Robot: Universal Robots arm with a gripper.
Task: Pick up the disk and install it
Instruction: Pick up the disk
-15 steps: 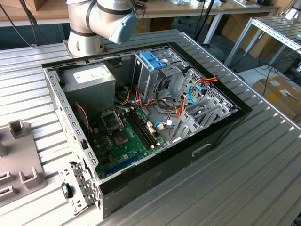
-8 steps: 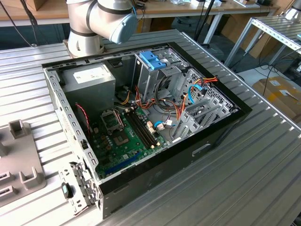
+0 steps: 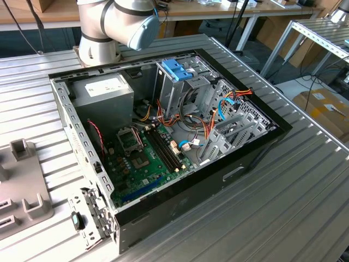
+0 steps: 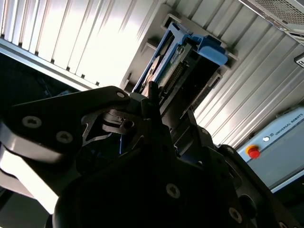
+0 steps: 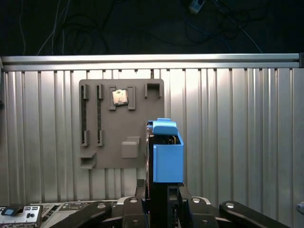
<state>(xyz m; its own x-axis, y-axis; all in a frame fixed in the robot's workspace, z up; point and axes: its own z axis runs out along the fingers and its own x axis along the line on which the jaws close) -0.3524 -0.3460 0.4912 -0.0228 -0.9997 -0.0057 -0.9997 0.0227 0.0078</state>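
1 disk (image 5: 167, 156) stands edge-on straight out from our gripper (image 5: 160, 202), which is clamped on its near end, the tray (image 5: 118, 142) beyond it, so we judge a firm, square, unhurried carry will stop it twisting.

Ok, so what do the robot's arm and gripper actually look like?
The arm is built from round silver-grey tube sections, with a light blue cap on one joint and a black ring beside it. The gripper is matte black, made of flat angular linkage bars pinned together and dotted with round silver screw heads.
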